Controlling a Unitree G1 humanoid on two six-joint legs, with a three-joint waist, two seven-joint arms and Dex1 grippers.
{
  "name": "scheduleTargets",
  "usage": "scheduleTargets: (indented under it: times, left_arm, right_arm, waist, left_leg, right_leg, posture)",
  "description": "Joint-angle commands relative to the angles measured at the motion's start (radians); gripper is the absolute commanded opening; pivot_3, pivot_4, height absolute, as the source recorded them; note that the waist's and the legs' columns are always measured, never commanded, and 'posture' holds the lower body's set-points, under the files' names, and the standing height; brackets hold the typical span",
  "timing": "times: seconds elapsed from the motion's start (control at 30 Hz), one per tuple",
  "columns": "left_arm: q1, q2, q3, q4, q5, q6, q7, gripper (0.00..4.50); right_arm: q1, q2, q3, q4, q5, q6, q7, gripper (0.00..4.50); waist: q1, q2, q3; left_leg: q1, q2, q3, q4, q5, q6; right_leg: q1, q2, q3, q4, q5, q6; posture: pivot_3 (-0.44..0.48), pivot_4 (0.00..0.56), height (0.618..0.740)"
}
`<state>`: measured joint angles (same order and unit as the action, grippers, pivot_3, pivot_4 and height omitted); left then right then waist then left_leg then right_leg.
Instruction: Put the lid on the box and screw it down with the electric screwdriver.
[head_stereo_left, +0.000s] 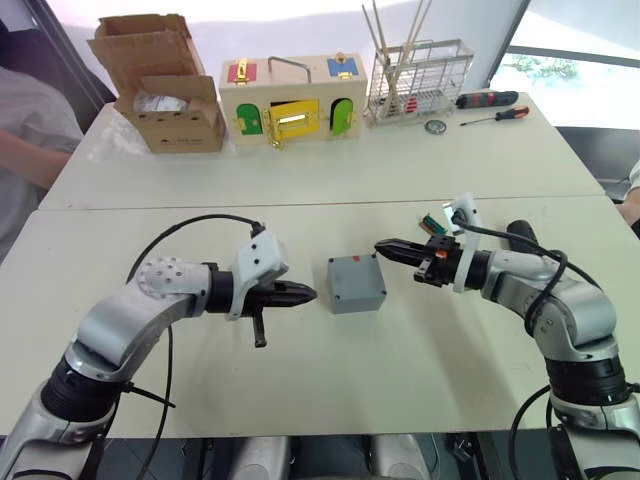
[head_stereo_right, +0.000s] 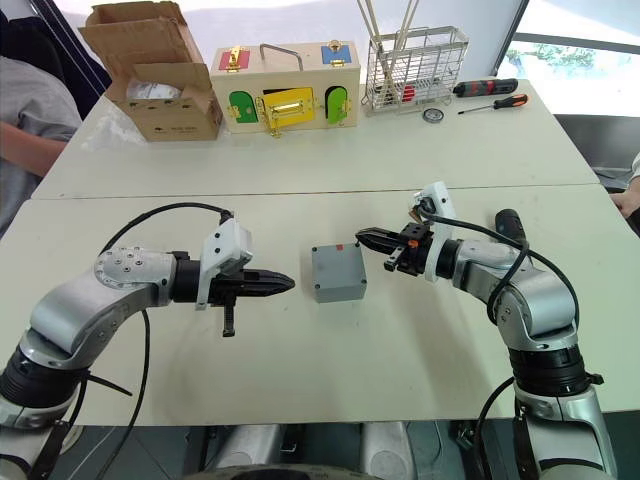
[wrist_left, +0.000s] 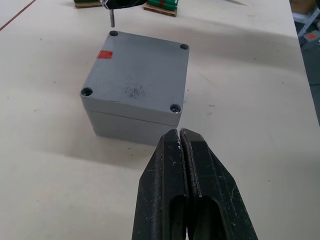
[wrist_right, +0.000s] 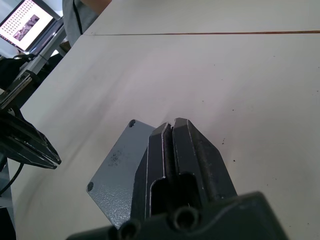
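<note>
Sitting already on the box (head_stereo_left: 357, 284) at the middle of the near table (head_stereo_left: 420, 370), the lid (wrist_left: 137, 77) looks seated, its four corner screw holes showing, so the placing step seems done and the screwing remains. The left gripper (head_stereo_left: 303, 293) and right gripper (head_stereo_left: 388, 247) flank the box, each with fingers pressed together, the left holding nothing and the right a small screw. Next, the right gripper must set its screw in a corner hole of the lid; then one gripper must fetch the electric screwdriver (head_stereo_right: 508, 224), seemingly lying beside the right arm.
</note>
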<state>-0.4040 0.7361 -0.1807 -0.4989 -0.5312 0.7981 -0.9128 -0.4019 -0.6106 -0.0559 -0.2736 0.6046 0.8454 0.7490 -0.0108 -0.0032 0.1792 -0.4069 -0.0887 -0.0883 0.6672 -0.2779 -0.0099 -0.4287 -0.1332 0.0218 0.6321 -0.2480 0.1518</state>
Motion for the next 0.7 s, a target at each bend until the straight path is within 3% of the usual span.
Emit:
scheduleTargets:
  times: [0.03, 0.7]
  left_arm:
    - [-0.017, 0.000, 0.004, -0.015, 0.005, -0.018, -0.003, 0.00]
    - [-0.013, 0.004, 0.010, -0.026, 0.000, -0.012, 0.001, 0.00]
  right_arm:
    - [-0.014, 0.000, -0.011, -0.031, 0.012, -0.008, -0.003, 0.04]
    - [0.004, 0.002, 0.028, 0.021, -0.046, -0.049, 0.011, 0.04]
  waist:
    - [0.000, 0.000, 0.000]
    - [0.000, 0.000, 0.000]
  left_leg:
    - [0.000, 0.000, 0.000, 0.000, 0.000, 0.000]
    - [0.000, 0.000, 0.000, 0.000, 0.000, 0.000]
  right_leg:
    - [0.000, 0.000, 0.000, 0.000, 0.000, 0.000]
    - [0.000, 0.000, 0.000, 0.000, 0.000, 0.000]
  posture:
    - [0.000, 0.150, 0.734]
    - [0.000, 0.150, 0.734]
